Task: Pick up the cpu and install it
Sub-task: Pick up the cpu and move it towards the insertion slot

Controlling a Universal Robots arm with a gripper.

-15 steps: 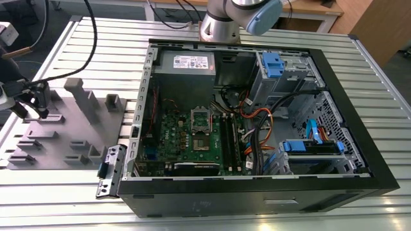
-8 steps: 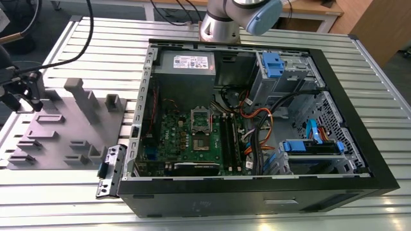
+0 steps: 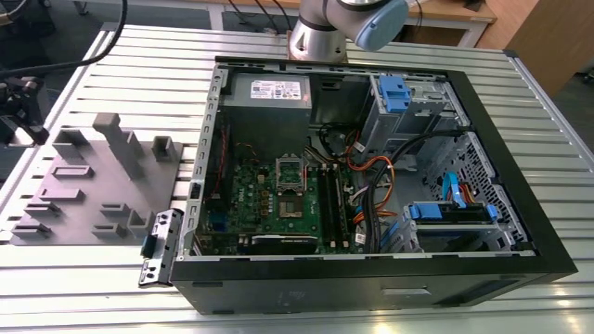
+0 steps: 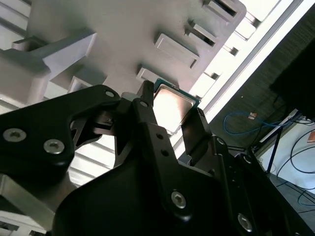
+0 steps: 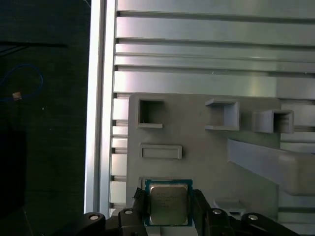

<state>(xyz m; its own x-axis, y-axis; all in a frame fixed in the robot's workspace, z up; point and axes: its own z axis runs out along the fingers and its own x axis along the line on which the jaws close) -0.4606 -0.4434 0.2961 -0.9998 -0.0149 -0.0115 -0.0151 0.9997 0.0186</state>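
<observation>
1. Jaws of the gripper were clenched on the cpu, with one black finger pressed against each of two opposite edges. The second wrist view showed the same hold, the gripper bracketing the cpu.
2. The cpu faced silver side up at the border of the grey tray, just beside a shallow rectangular recess. It hung clear above the tray.
3. In the exterior view, the tray lay on the slatted metal surface, at 9 o'clock from the open computer case.
4. Inside the case, the socket sat on the green motherboard, well apart from the tray.
5. At 12 o'clock from the case stood the arm.
</observation>
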